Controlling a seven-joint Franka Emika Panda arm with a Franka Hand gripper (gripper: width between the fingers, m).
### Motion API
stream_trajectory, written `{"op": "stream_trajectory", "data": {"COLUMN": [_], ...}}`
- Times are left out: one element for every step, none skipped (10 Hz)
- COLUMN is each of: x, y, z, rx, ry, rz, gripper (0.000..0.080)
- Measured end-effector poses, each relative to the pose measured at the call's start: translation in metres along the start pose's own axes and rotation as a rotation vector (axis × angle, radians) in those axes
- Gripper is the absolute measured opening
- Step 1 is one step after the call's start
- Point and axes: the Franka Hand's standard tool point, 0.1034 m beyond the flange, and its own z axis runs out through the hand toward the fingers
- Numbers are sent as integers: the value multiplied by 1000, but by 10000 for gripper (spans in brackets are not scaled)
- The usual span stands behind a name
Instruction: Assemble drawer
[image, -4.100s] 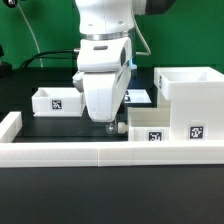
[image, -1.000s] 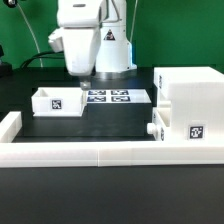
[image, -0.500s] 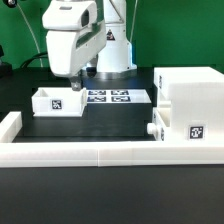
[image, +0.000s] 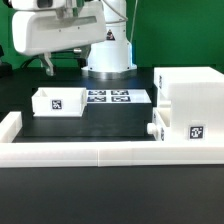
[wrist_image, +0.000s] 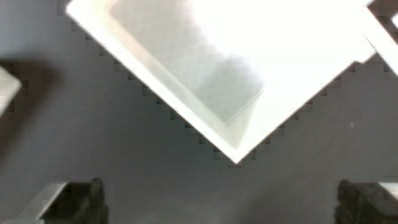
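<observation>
Claw (image: 63, 64) hangs high above the table (image: 110, 122) and it is released: the two fingers (image: 48, 66) stand far apart with nothing between them. In the wrist view, only dark table surface shows between the two fingertips (wrist_image: 75, 198).

Below the claw and well apart from it lies the loose tray (image: 58, 101), upright and empty, with a square tag on its front wall. One corner of this tray points toward the gap between the fingertips.

Farther from the claw, toward the exterior view's right, the marker board (image: 120, 97) lies flat just beside the tray. Farthest on that side stands the box shell (image: 190, 95), with the second tray (image: 157, 130) low in it, its knobbed front showing. The border wall (image: 90, 152) runs along the near side.
</observation>
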Motion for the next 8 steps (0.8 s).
{"op": "stream_trajectory", "data": {"x": [3,4,4,4,5,1,-7,-8], "y": [-4,-5,-5,-5,-5,-12,-25,-31], "z": [2,3,3,3,5,17,29,34], "rx": [5,6,6,7,-5,-28,-28,-25], "ry": [-4,-4,-4,-4,9,40,43,37], "rz": [128,168,235,303,406,554,668,733], "gripper": [649,649,649,649,649,649,649,649]}}
